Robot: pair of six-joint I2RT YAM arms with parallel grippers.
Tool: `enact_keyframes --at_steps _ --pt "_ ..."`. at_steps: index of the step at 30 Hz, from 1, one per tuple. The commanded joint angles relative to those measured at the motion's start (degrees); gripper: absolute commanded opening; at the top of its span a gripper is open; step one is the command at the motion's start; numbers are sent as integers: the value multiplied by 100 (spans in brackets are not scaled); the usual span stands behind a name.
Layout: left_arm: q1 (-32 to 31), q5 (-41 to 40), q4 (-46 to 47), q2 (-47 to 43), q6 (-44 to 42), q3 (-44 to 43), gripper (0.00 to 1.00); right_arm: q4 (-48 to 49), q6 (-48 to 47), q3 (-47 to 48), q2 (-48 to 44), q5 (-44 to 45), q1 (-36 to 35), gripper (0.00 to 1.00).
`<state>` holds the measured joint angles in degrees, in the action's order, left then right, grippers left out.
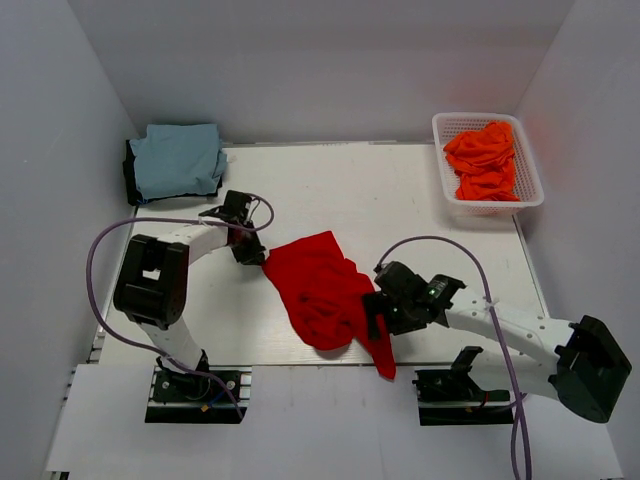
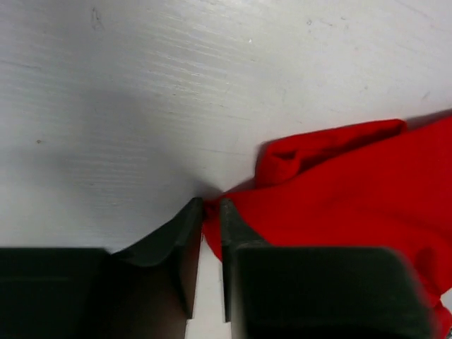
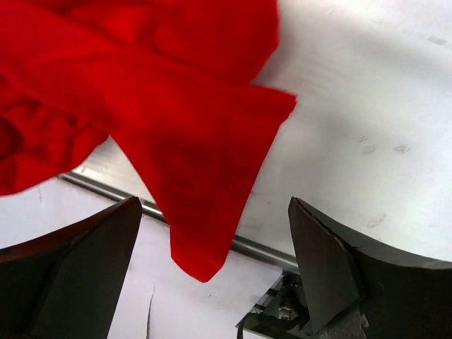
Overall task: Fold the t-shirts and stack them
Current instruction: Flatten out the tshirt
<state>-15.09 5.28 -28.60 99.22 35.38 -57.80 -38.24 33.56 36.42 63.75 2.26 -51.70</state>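
Observation:
A bright red t-shirt (image 1: 325,290) lies crumpled in the middle of the table, one corner hanging over the front edge. My left gripper (image 1: 250,250) is shut on its left edge; the left wrist view shows red cloth (image 2: 339,191) pinched between the tips of my gripper (image 2: 210,209). My right gripper (image 1: 375,315) is open at the shirt's right side; the hanging red corner (image 3: 201,183) lies between its spread fingers (image 3: 321,268) without being held. A folded light blue t-shirt (image 1: 178,158) sits at the back left. Orange t-shirts (image 1: 485,160) fill a basket.
A white mesh basket (image 1: 530,195) stands at the back right. The blue shirt rests on a dark item (image 1: 130,180) at the table's back left corner. The table's metal front edge (image 3: 268,248) runs under the red corner. White walls enclose three sides.

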Motion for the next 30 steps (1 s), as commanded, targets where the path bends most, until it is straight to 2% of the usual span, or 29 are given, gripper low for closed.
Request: enact_keyframes --at_steps 1,3,4,8,11,12,13,14,15,16,18,19,20,22,23,24,25,28,29,30 --pt "-126 -256 2 203 -22 312 19 -123 432 -161 -135 -49 -304 90" --pt "-178 41 187 142 -22 436 3 123 511 -346 -3 -164 -402 90" --pt "-178 113 319 89 -22 497 0 158 520 -347 206 -156 -567 90" --pt "-231 166 408 -367 30 551 0 176 442 -57 568 423 -797 90" --pt "-231 -132 198 -991 101 490 0 554 309 -153 770 415 -832 90" --pt "-231 -272 92 -1149 101 367 0 720 344 -223 823 372 -833 85" --pt "-231 -325 -4 -1316 153 366 0 974 344 -354 824 311 -841 62" --pt "-231 -378 -153 -1648 154 279 0 1098 466 -381 815 249 -807 31" --pt "-231 -378 -216 -1825 232 226 0 1169 632 -425 771 379 -815 29" --pt "-231 -439 -268 -2001 233 138 0 1161 625 -408 736 476 -789 0" --pt "-126 -440 -339 -2413 285 -142 0 565 861 45 648 958 -736 0" --pt "-126 -510 -339 -2512 286 -257 0 354 897 162 596 1656 -736 0" --pt "-126 -510 -418 -2600 286 -389 0 -65 924 268 369 1898 -710 0" --pt "-126 -580 -480 -2714 286 -810 0 -323 1100 767 183 2452 -648 0" --pt "-126 -702 -549 -2776 286 -986 0 -716 1100 1205 17 3220 -509 0" --pt "-126 -704 -602 -2776 286 -1388 0 -859 1100 1461 -107 3489 -455 0" --pt "-73 -825 -673 -2776 286 -1627 0 -1122 1030 2230 -134 3961 -359 0" --pt "-73 -1405 -1041 -2645 215 -2716 0 -1589 628 2956 -3 5314 -121 0" --pt "-73 -1798 -1164 -2584 163 -3032 0 -1581 504 3715 15 5789 -69 0" --pt "-73 -2002 -1453 -2505 163 -3679 0 -1660 467 3992 32 6203 71 0"
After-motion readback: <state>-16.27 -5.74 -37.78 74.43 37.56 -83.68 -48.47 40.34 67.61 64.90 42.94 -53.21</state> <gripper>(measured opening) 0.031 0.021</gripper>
